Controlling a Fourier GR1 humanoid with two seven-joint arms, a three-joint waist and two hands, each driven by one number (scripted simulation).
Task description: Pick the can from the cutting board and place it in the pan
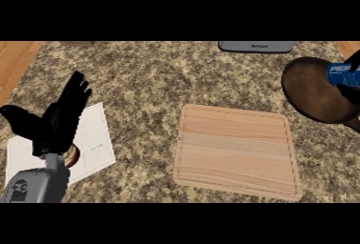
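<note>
The wooden cutting board (pixel 235 150) lies in the middle of the counter with nothing on it. A dark round pan (pixel 316 90) sits at the right edge, partly cut off by the frame. Over its right side is a blue can (pixel 344 74), only partly in view. Black fingers of my right hand (pixel 349 93) show above and below the can, curled round it; the rest of that hand is out of frame. My left hand (pixel 60 119) rests open at the left, fingers up, far from the board and the pan.
A white sheet (pixel 95 138) lies under my left hand, with a small brown round thing (pixel 72 157) beside the wrist. A grey appliance (pixel 256 46) stands at the back edge. Wood flooring (pixel 14 62) borders the speckled counter on the left.
</note>
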